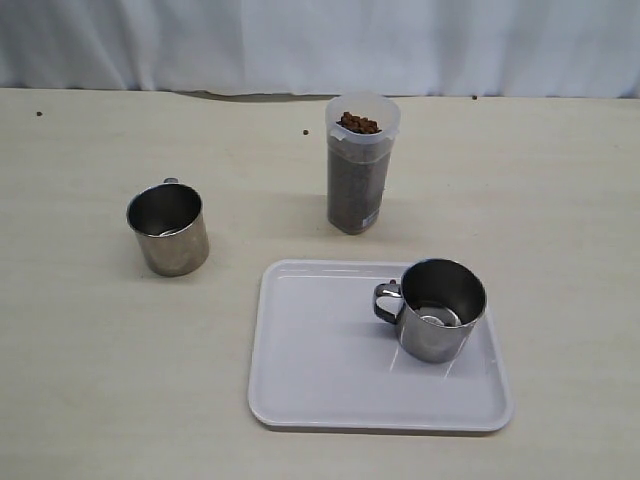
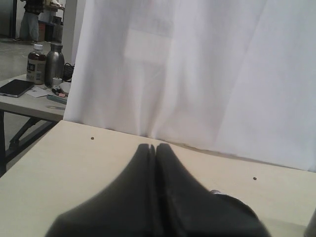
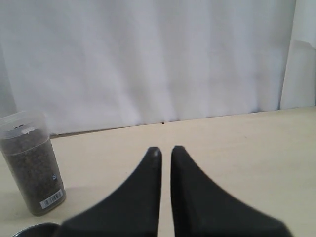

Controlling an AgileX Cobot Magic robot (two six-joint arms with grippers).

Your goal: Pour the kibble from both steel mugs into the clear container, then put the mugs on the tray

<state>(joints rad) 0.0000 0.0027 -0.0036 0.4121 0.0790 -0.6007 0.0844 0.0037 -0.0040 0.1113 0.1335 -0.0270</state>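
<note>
The clear container (image 1: 360,165) stands at the back middle of the table, filled nearly to its rim with brown kibble (image 1: 358,123). One steel mug (image 1: 168,228) stands upright and empty on the bare table at the left. The other steel mug (image 1: 440,308) stands upright and empty on the white tray (image 1: 300,380), handle to the left. Neither gripper shows in the exterior view. My left gripper (image 2: 155,146) is shut with nothing in it, a mug rim (image 2: 232,198) just beyond it. My right gripper (image 3: 166,149) is shut and empty, with the container (image 3: 34,163) off to one side.
A white curtain (image 1: 320,40) hangs along the table's far edge. Loose pellets (image 1: 304,132) lie on the table near the back. The left wrist view shows a side table with bottles (image 2: 44,64) beyond the table edge.
</note>
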